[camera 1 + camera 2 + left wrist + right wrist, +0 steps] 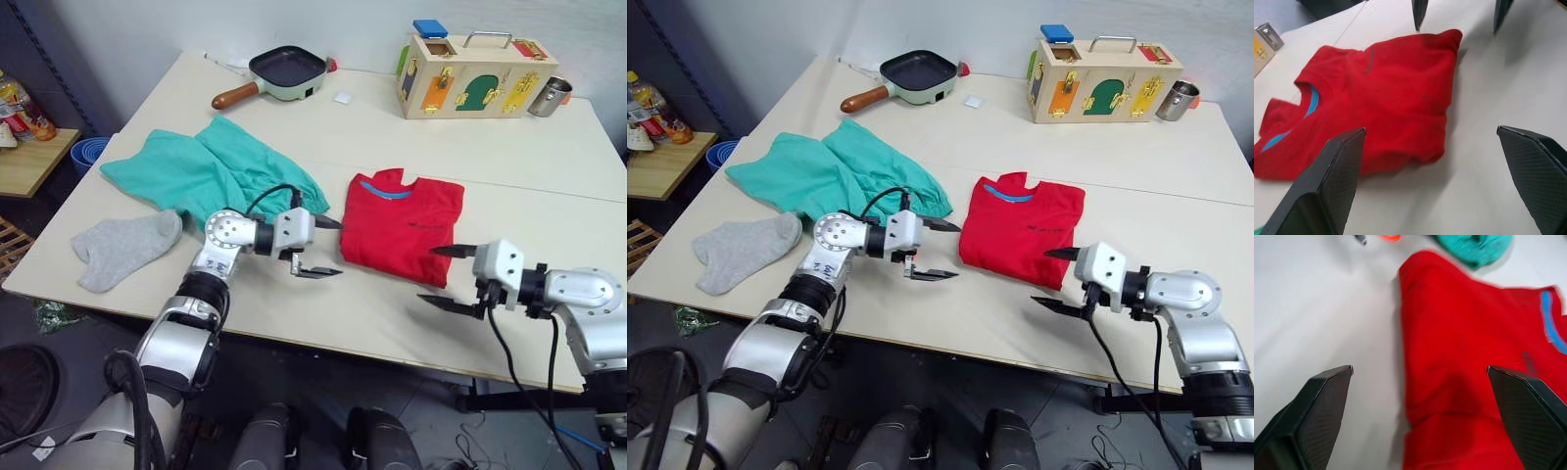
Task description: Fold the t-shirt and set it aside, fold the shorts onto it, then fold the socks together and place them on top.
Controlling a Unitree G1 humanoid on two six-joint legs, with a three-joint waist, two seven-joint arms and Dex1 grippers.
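The red t-shirt [404, 224] lies folded into a rectangle at the table's middle, blue neckband toward the far side. Left of it the teal shorts [211, 169] lie spread and rumpled. A grey sock [125, 246] rests near the front left edge. My left gripper [321, 247] hovers open just left of the t-shirt's near corner, holding nothing. My right gripper [443, 276] stands open at the shirt's near right corner, also empty. In the left wrist view the shirt [1376, 93] lies beyond my fingers [1327, 186].
A green frying pan [280, 73] with a wooden handle sits at the far left of the table. A wooden latch box [472, 74] and a metal cup [550, 95] stand at the far right. A side shelf [29, 157] stands left of the table.
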